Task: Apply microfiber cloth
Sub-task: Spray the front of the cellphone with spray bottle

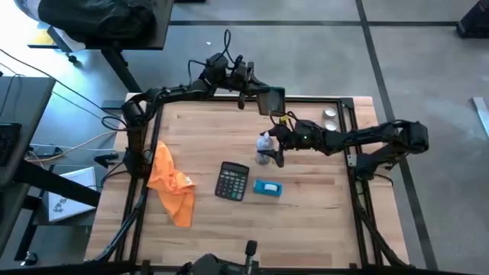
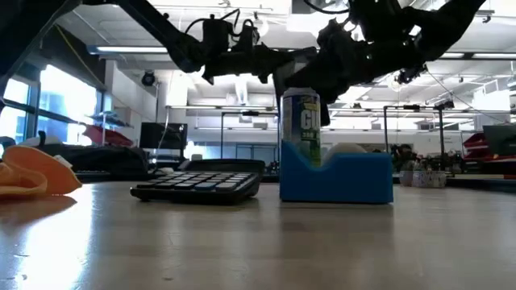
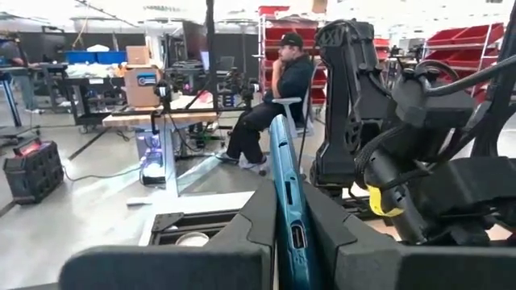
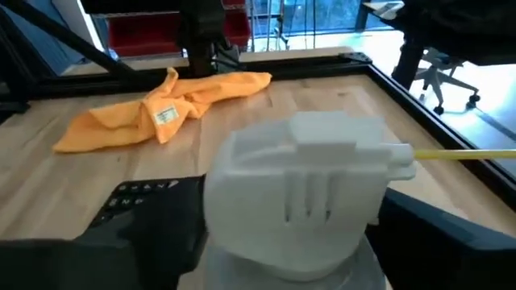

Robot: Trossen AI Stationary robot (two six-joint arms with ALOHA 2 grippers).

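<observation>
The orange microfiber cloth (image 1: 170,183) lies crumpled on the table's left part, also visible in the right wrist view (image 4: 161,113) and the low view (image 2: 32,173); no gripper touches it. My left gripper (image 1: 260,98) is above the table's far edge, shut on a flat teal tablet (image 3: 286,201). My right gripper (image 1: 270,150) is near the table's middle, shut on a spray bottle (image 1: 264,147) with a white head (image 4: 306,185) and a green label (image 2: 302,121). A black calculator (image 1: 232,181) and a small blue box (image 1: 267,188) lie in front of it. My left gripper pinches the tablet's two flat faces at one end (image 3: 292,238) between its two fingers. The tablet stands on edge between them, reaches away past the fingertips, and is lifted clear of the table. My right gripper has a finger (image 4: 153,234) on either side of the bottle, just below its white head (image 4: 282,258), coming level from the table's right. The bottle stands upright. Whether its base rests on the table cannot be told, as the blue box hides it.
Two small round tins (image 1: 330,114) stand at the table's far right corner. Black frame rails (image 1: 359,198) run along the table's edges. A person (image 3: 278,89) sits in the room beyond the right edge. Bare wood (image 1: 321,221) lies at the near right.
</observation>
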